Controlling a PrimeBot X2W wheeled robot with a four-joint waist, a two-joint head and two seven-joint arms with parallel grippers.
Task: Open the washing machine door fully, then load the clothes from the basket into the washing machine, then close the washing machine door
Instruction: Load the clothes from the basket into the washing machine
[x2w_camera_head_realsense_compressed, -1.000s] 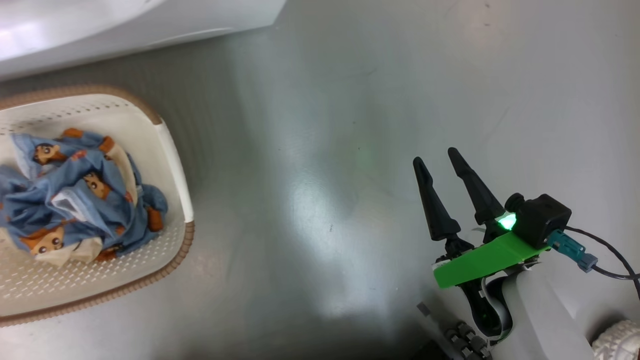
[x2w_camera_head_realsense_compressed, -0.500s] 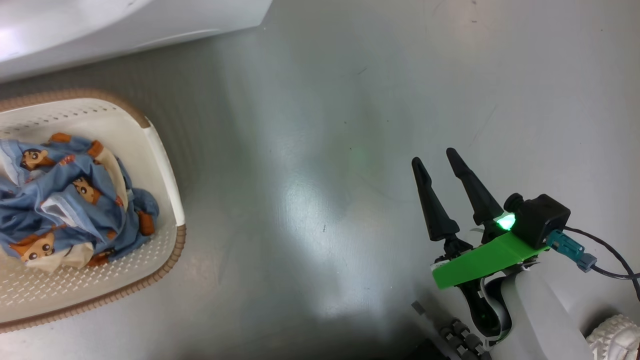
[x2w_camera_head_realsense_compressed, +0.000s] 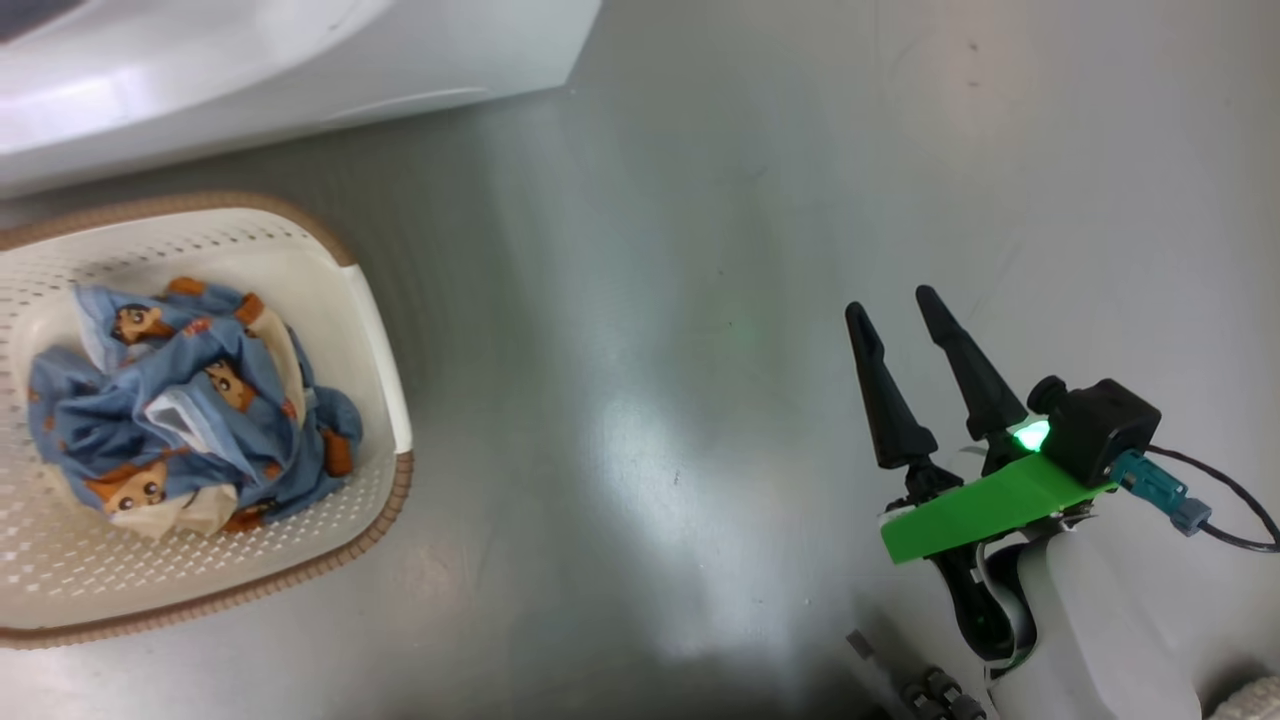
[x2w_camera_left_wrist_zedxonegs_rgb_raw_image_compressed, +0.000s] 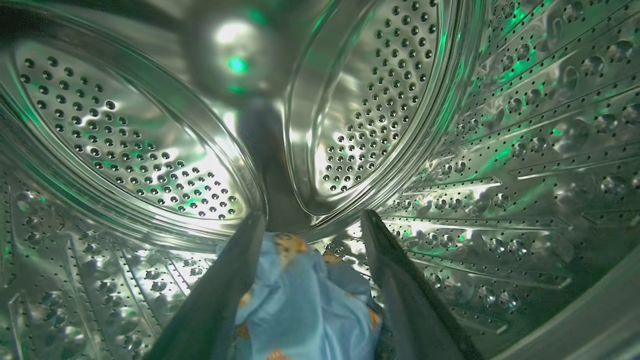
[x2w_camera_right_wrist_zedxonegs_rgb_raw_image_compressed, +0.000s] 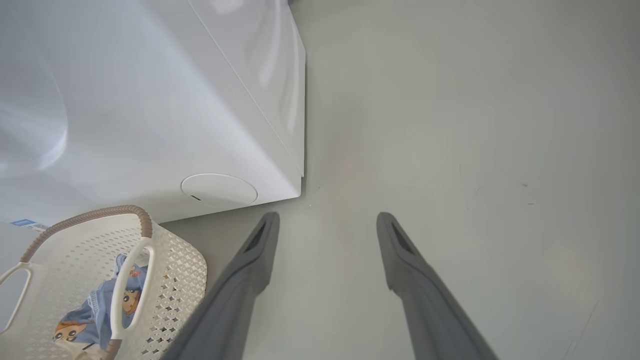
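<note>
Through the left wrist camera I am looking into the washing machine's steel drum (x2w_camera_left_wrist_zedxonegs_rgb_raw_image_compressed: 125, 140), its perforated back wall and ribbed side lit with green glints. My left gripper (x2w_camera_left_wrist_zedxonegs_rgb_raw_image_compressed: 313, 216) is released, its two dark fingers spread wide. One light blue garment (x2w_camera_left_wrist_zedxonegs_rgb_raw_image_compressed: 305, 300) with orange-brown cartoon faces sits bunched between them, low in the drum and against the inner faces of both fingers. I cannot tell whether it hangs on them or rests on the drum wall. From the head camera, the clothes (x2w_camera_head_realsense_compressed: 190, 400) lie in a crumpled heap in the cream perforated basket (x2w_camera_head_realsense_compressed: 372, 520), which stands on the grey floor (x2w_camera_head_realsense_compressed: 700, 300) just in front of the white washing machine (x2w_camera_head_realsense_compressed: 300, 50). My right gripper (x2w_camera_head_realsense_compressed: 889, 302) hangs over bare floor, well apart from the basket, with its fingers parted and nothing between them. A green bracket (x2w_camera_head_realsense_compressed: 985, 505) and a lit green lamp sit behind it. The right wrist camera shows the same open fingers (x2w_camera_right_wrist_zedxonegs_rgb_raw_image_compressed: 260, 250), the machine's lower front corner with its round flap (x2w_camera_right_wrist_zedxonegs_rgb_raw_image_compressed: 219, 189), and the basket beside it.
</note>
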